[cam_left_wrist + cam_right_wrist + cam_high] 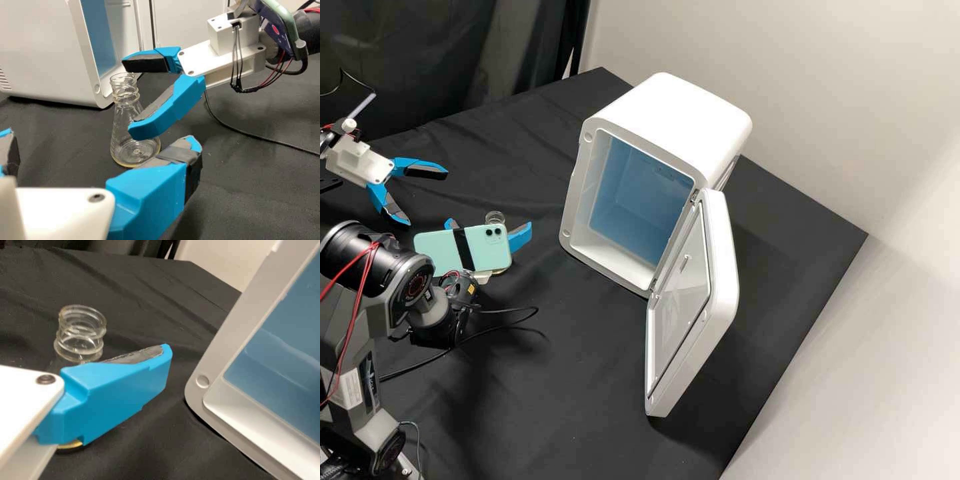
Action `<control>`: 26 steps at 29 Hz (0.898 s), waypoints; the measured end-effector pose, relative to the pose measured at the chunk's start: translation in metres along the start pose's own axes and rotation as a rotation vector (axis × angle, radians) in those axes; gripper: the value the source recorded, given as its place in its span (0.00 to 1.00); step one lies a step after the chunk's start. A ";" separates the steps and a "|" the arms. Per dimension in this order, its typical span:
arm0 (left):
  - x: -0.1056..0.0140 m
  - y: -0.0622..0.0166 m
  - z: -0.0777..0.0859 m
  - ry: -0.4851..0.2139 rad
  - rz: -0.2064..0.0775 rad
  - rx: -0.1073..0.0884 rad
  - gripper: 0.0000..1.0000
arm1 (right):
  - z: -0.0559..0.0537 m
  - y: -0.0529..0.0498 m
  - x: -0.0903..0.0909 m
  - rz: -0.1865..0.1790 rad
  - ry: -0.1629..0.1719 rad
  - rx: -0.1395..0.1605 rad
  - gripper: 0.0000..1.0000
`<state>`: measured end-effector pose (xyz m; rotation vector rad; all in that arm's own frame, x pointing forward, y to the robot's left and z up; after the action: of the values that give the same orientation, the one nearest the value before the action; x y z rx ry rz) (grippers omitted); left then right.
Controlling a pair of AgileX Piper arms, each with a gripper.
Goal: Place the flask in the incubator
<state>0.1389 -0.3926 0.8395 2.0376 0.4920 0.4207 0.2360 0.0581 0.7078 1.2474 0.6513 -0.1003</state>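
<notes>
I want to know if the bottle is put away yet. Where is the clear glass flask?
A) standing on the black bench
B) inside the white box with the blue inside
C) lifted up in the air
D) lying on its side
A: the clear glass flask stands upright with its base on the black bench, outside the open white incubator, between the blue fingers of the right gripper.

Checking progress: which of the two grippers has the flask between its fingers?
The right gripper, open around the flask; the left gripper hangs open, apart from it.
</notes>
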 end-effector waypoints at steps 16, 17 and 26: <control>0.004 0.0057 -0.003 -0.012 0.005 -0.006 1.00 | 0.001 0.008 0.011 0.009 -0.006 -0.012 1.00; 0.004 0.0059 -0.003 -0.012 0.006 -0.002 1.00 | 0.001 0.008 0.011 0.009 -0.006 -0.013 1.00; 0.006 0.0089 -0.008 0.005 0.010 -0.025 1.00 | -0.002 0.014 0.018 0.008 0.018 -0.031 1.00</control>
<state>0.1419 -0.3873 0.8519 2.0166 0.4772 0.4362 0.2559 0.0692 0.7100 1.2222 0.6607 -0.0720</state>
